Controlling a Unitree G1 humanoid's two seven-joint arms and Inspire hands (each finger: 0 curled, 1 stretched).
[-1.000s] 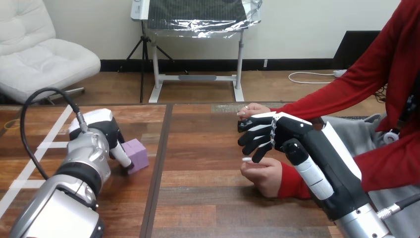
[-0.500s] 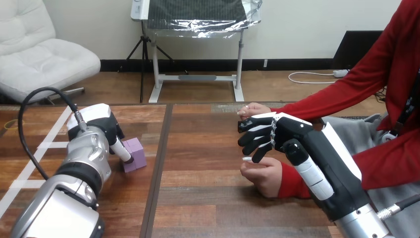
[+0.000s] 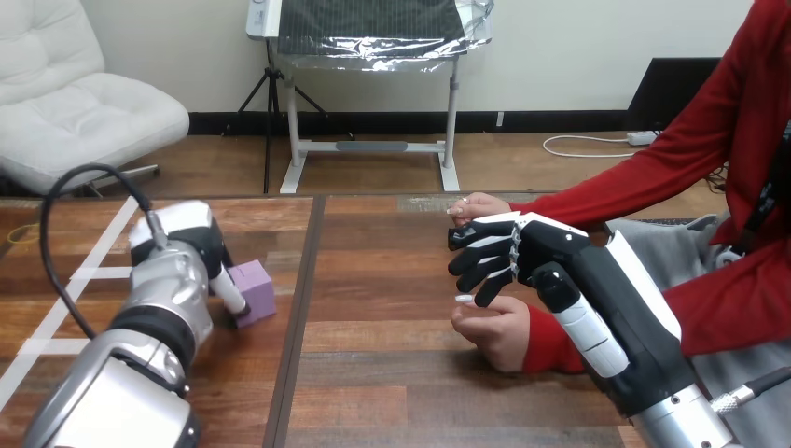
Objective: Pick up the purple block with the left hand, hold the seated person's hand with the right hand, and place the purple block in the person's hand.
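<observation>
**Wooden plank table (image 3: pixel 373 373), purple cube-shaped block (image 3: pixel 256 287) sitting on it, black-and-white left hand (image 3: pixel 191 233) right up against it**

Starting at the lower left of the frame, the silver left forearm (image 3: pixel 140 364) comes up out of the bottom corner. The left hand sits at mid-left and is seen from behind. A few white tape lines (image 3: pixel 93 273) cross the wood at the far left, next to the arm.

The hand is in contact with the left face of the purple cube-shaped block. The block is down on the table, just left of the dark seam (image 3: pixel 303 280) that runs up the boards. From this angle I honestly can't tell whether the hand has closed on the block or is only leaning on it.

Over at centre-right there are two red-sleeved hands. The person's upper hand (image 3: pixel 474 205) is near the far edge of the table. The person's lower hand (image 3: pixel 496 329) is a loose fist closer to the bottom of the frame.

The black-and-white right hand (image 3: pixel 522 252) sits between them in the picture. Its fingers (image 3: pixel 480 266) are loosely bent and fanned apart, with nothing wrapped in them. The tips hang above the lower fist in the picture, and I can't tell if they actually touch it. The right forearm (image 3: pixel 653 373) comes in from the bottom right corner.
</observation>
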